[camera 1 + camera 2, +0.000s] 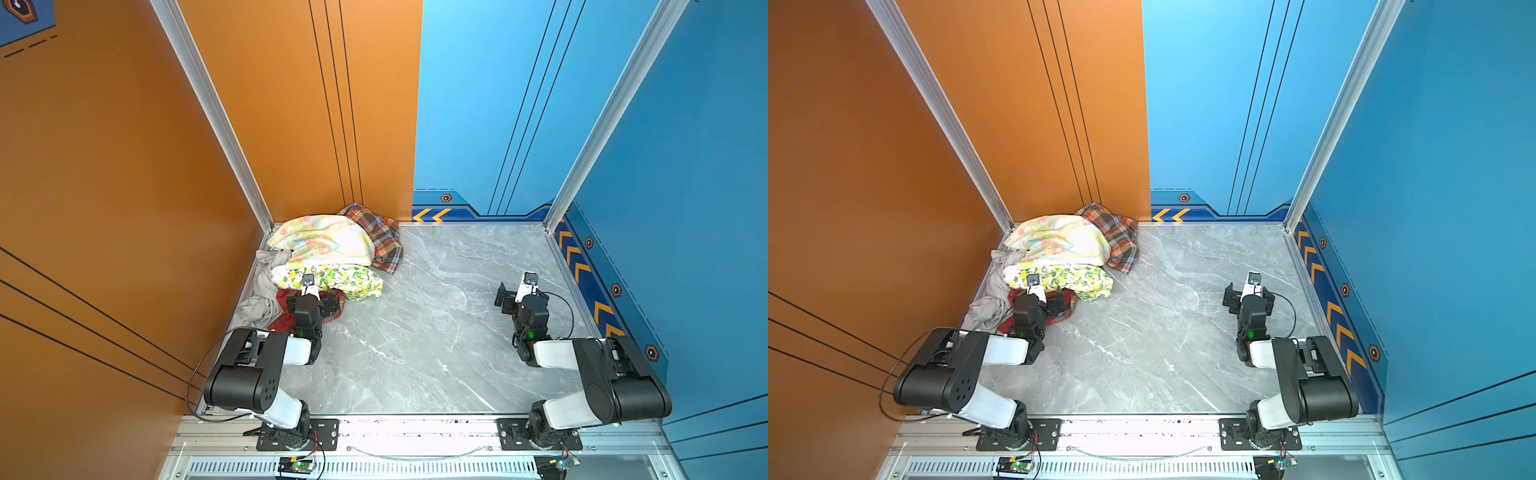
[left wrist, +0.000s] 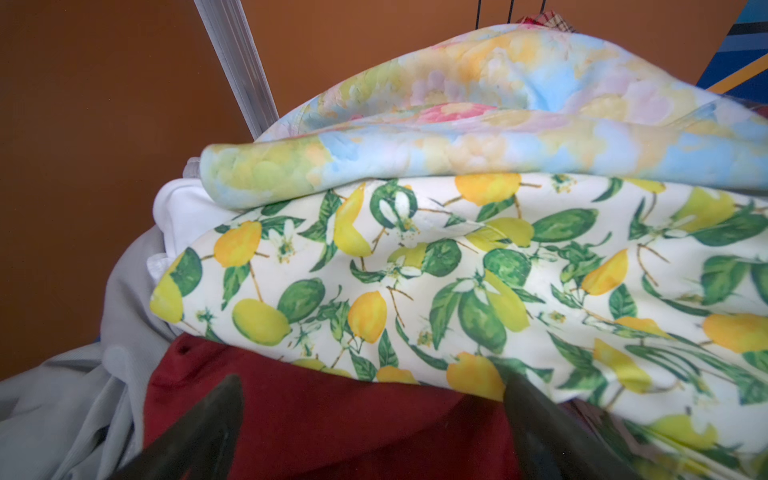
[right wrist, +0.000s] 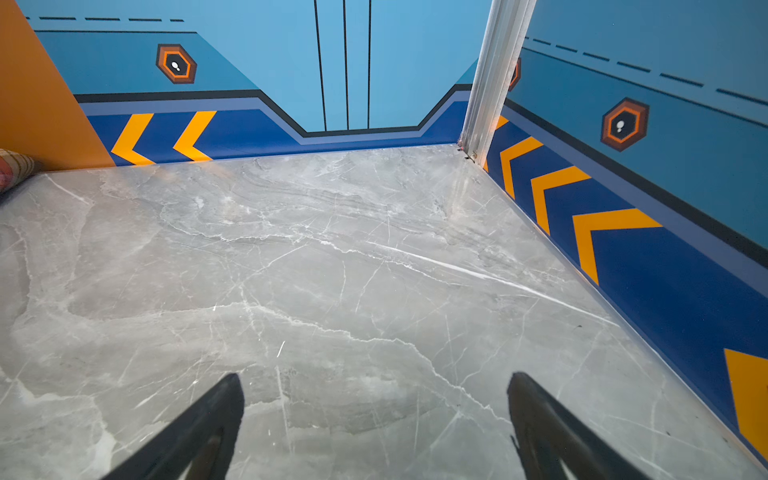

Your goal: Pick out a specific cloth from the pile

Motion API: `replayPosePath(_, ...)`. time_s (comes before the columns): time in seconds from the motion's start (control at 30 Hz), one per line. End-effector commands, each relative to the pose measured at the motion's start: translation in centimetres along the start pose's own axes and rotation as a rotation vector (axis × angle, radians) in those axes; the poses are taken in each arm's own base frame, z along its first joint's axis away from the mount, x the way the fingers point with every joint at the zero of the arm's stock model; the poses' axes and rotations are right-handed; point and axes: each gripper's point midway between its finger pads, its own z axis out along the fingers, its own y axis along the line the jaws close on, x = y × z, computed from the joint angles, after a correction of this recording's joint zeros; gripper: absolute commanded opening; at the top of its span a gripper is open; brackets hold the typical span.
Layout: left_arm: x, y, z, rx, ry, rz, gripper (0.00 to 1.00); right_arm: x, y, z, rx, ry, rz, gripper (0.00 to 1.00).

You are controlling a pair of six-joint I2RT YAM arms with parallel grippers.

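The left tool [image 2: 374,380], wide open over the red cloth [image 2: 316,419], should pinch a fold clear of the lemon cloth [image 2: 415,274] overlapping it; the right tool [image 3: 374,380] hangs open.

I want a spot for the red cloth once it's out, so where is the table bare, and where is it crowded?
Bare: the marble table from the pile across to the chevron wall, with only the open right gripper over it. Crowded: the far corner by the orange wall, where the open left gripper sits over the cloth.
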Motion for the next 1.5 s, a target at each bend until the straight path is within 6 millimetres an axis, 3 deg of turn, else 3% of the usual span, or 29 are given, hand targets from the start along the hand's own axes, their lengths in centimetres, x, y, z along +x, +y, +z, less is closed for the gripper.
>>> replayPosePath(0.0, -1.0, 0.4, -0.8, -0.02, -0.026, 0.009, 0.98, -0.6, -0.1, -0.6, 0.02, -0.02, -0.027, 1.0)
replayPosePath(0.2, -2.5, 0.4, -1.9, -0.1, 0.043, 0.051, 0.98, -1.9, 0.1, -1.8, 0.035, -0.053, -0.05, 1.0)
replayPosePath(0.4, -4.8, -1.8, -3.7, -0.087, 0.101, 0.088, 0.98, -3.9, 1.7, -2.8, -0.006, -0.024, -0.072, 1.0)
replayPosePath(0.6, -6.9, -1.7, -6.2, -0.083, 0.165, 0.049, 0.98, -6.1, 4.3, -5.0, -0.141, -0.065, -0.055, 1.0)
replayPosePath(0.73, -7.4, -0.9, -7.6, -0.068, 0.228, -0.002, 0.98, -7.2, 7.4, -6.9, -0.288, -0.104, -0.082, 1.0)
replayPosePath(0.97, -5.1, 1.3, -9.4, -0.094, 0.452, -0.078, 0.98, -8.2, 13.8, -11.9, -0.625, -0.176, -0.176, 1.0)
replayPosePath(1.17, -2.1, 2.7, -10.1, -0.138, 0.631, -0.162, 0.98, -6.8, 18.6, -14.8, -0.842, -0.14, -0.312, 1.0)
replayPosePath(1.27, -0.3, 2.7, -10.2, -0.145, 0.709, -0.247, 1.0, -5.9, 20.4, -15.9, -0.903, -0.119, -0.374, 1.0)
replayPosePath(1.47, 3.0, 2.8, -10.0, -0.183, 0.835, -0.476, 0.92, -5.0, 22.0, -16.9, -0.954, -0.106, -0.433, 1.0)
